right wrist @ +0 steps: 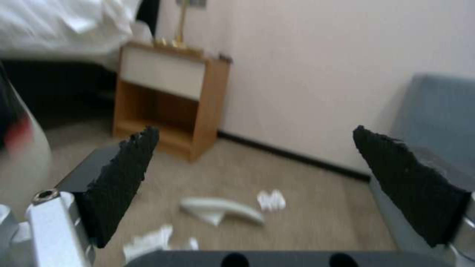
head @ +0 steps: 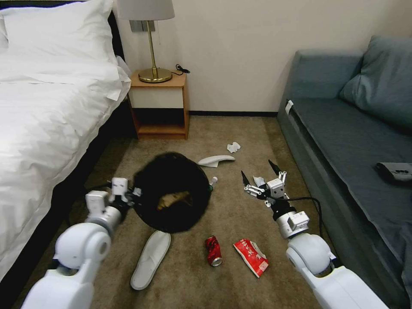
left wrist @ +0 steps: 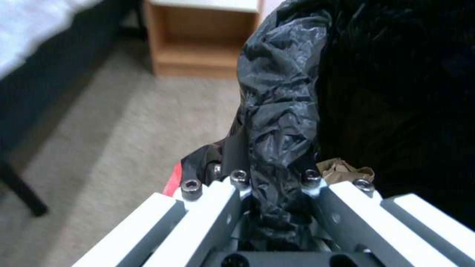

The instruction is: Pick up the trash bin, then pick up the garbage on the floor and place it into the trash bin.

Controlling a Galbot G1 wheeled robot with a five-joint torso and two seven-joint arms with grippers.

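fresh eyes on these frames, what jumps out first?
The black-lined trash bin is held off the carpet, mouth tilted toward the camera, the left gripper clamped on its rim with brown paper already inside. The right gripper hangs open above a crumpled tissue. A white slipper, red can and red packet lie nearest the robot.

Almost nothing here can be read. The red packet (head: 251, 256) on the floor carries white lettering across its face, but the characters are too small and slanted to make out. The crushed red can (head: 213, 250) beside it shows pale markings on its side that cannot be read either. No lettering shows on the nightstand (head: 159, 105), the lamp (head: 150, 38) or the sofa (head: 343, 128).
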